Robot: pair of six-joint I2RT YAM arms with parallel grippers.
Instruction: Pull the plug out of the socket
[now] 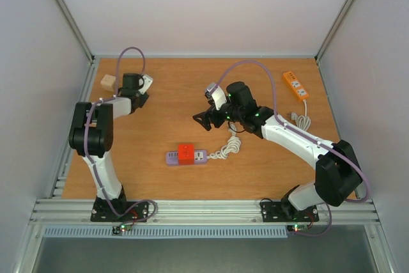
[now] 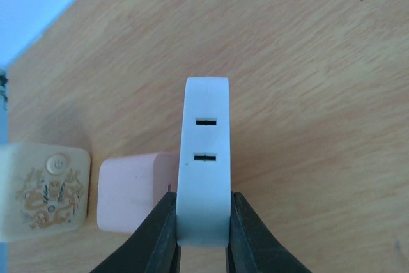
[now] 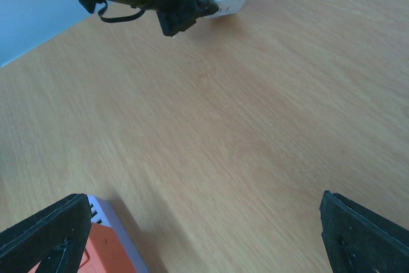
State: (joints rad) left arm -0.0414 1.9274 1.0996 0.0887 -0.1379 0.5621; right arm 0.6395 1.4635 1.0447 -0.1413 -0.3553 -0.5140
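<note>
A red-orange plastic plug is seen seated in a lilac rectangular socket strip, which lies flat toward the near middle of the wooden counter. A white coiled cable is gathered at the strip's right end.

The right tool is held above the counter, just beyond the strip and apart from it. In the right wrist view its black fingers are spread wide, with nothing between them. The plug and an edge of the strip are seen beside the left-hand finger.

At the far left of the counter, the left tool is pinched on a white rounded plastic adapter with two slots. A pale pink block lies just beside the adapter, and a cream cube with a gold pattern beyond that.

An orange socket strip lies at the far right corner.
</note>
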